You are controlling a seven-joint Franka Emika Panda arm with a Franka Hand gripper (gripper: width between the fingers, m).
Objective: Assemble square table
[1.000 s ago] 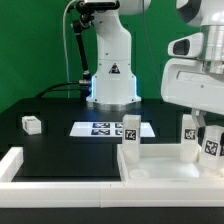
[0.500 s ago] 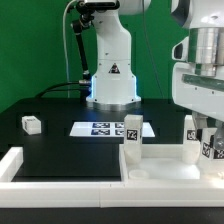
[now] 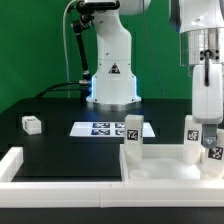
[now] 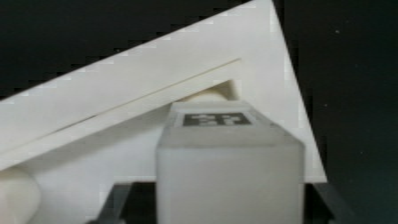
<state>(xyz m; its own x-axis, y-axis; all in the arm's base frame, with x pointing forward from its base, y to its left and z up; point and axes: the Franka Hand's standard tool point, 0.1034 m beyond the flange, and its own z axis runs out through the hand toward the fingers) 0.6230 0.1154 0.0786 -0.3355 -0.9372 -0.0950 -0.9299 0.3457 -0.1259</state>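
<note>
The white square panel point(image 3: 160, 172) lies at the front of the exterior view, its corner also showing in the wrist view point(image 4: 125, 95). Two chunky white tagged legs stand upright on it, one at the left point(image 3: 131, 137) and one further right point(image 3: 190, 137). My gripper point(image 3: 213, 138) reaches straight down at the panel's right corner, shut on a third upright leg point(image 3: 213, 156). In the wrist view that leg point(image 4: 224, 150) fills the gap between my dark fingers point(image 4: 135, 205), my gripper point(image 4: 228, 208) clamped on its sides. A fourth leg point(image 3: 32, 124) lies loose on the black table at the left.
The marker board point(image 3: 103, 128) lies flat in the middle of the table, behind the panel. Long white border bars point(image 3: 12, 165) run along the left and front edges. The arm's white base point(image 3: 110, 80) stands at the back centre.
My hand has turned about its vertical axis while holding the leg; its broad housing now shows narrow side on. The leg has stayed at the panel's right corner.
</note>
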